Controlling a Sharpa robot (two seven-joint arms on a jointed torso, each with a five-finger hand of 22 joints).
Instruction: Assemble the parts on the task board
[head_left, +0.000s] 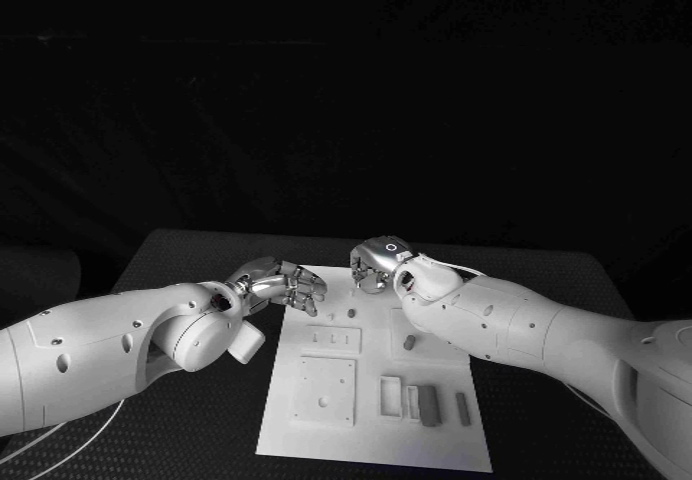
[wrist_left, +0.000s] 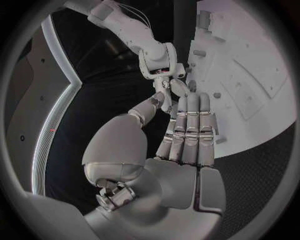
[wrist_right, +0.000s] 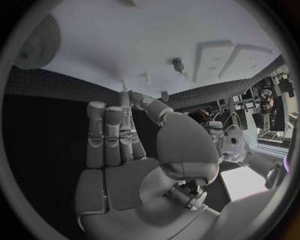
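The white task board (head_left: 433, 445) lies in the middle of the table. Two grey bar-shaped parts (head_left: 428, 406) (head_left: 462, 406) lie at its near right, and a small grey part (head_left: 410, 342) stands nearer the middle. My left hand (head_left: 284, 285) hovers at the board's far left corner; in the left wrist view the left hand (wrist_left: 187, 135) has straight fingers held side by side over the board's edge (wrist_left: 250, 60), with nothing in it. My right hand (head_left: 379, 262) is over the far edge, thumb and index finger pinching a small white peg. The two hands nearly meet (wrist_left: 164, 65).
A raised white plate (head_left: 326, 390) and a white block (head_left: 391, 393) sit on the near half of the board. A small peg (wrist_right: 178, 65) stands on the board (wrist_right: 125, 40). The dark table (head_left: 188, 260) surrounds the board on all sides.
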